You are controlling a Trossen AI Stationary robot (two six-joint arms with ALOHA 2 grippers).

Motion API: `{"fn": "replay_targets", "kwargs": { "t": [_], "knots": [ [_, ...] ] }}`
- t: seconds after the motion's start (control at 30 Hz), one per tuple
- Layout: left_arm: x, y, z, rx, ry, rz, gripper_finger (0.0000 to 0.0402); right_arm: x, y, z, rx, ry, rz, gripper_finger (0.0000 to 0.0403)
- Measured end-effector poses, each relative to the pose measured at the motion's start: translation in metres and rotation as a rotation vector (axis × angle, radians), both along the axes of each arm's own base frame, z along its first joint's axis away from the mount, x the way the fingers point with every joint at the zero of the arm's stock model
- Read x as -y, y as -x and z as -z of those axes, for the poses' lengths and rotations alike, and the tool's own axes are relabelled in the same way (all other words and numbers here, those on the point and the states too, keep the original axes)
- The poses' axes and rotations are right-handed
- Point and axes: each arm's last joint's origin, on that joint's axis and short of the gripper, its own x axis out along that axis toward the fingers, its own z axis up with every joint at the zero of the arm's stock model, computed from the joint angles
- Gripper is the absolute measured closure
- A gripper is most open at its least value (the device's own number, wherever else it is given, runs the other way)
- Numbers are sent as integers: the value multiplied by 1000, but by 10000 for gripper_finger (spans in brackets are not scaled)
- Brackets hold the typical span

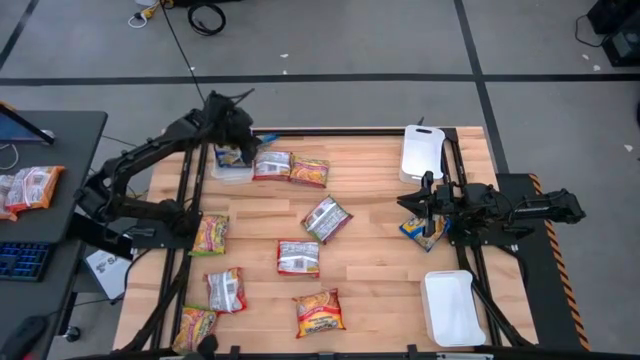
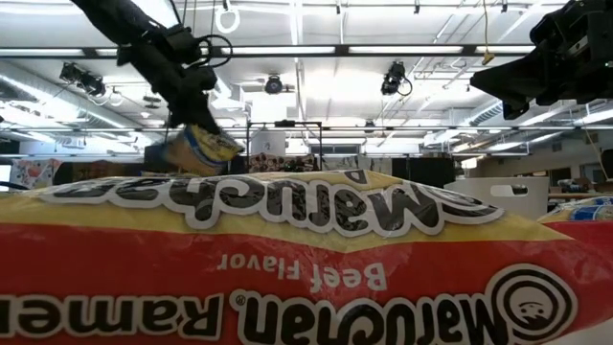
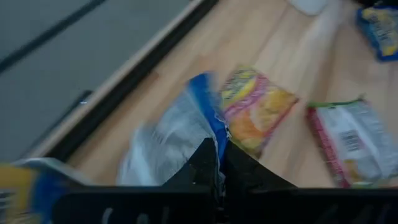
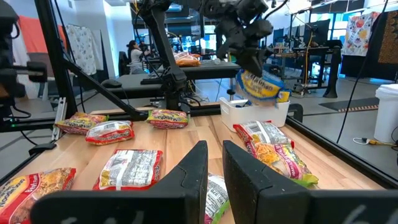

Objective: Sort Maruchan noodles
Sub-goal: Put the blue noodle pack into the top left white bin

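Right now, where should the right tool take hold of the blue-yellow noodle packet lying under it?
Pinch a short crimped end of the flat blue-yellow crinkly packet, coming straight down with the right tool. It lies flat on the wood, so only its thin edges offer a bite.

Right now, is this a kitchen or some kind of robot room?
Most likely a robot lab or workshop, not a kitchen. Two arms work at a wooden table strewn with noodle packets, a desk beside it carries a keyboard, and the low view shows a high ceiling with strip lights.

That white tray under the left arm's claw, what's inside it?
The left gripper holds a blue-yellow packet just above the white tray. At least one packet seems to lie inside; the rest is covered.
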Motion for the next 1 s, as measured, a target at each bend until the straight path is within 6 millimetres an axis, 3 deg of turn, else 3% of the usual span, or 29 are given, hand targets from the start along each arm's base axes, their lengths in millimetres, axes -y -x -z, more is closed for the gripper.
{"fn": "replay_targets", "kwargs": {
  "t": [0.13,0.23,0.5,0.57,0.8,1.0],
  "knots": [
    [4,2,18,-32,29,-14,389,0,0,0,0,0,0,347],
    [8,8,18,-64,37,-28,389,0,0,0,0,0,0,347],
    [27,35,-44,-94,-158,14,389,0,0,0,1,0,0,347],
    [32,45,-50,-140,-183,-15,389,0,0,0,0,0,0,347],
    [36,68,-38,-301,-114,-108,389,0,0,0,0,0,0,347],
    [35,66,-5,-287,-80,-97,389,0,0,0,0,0,0,347]
  ]
}}
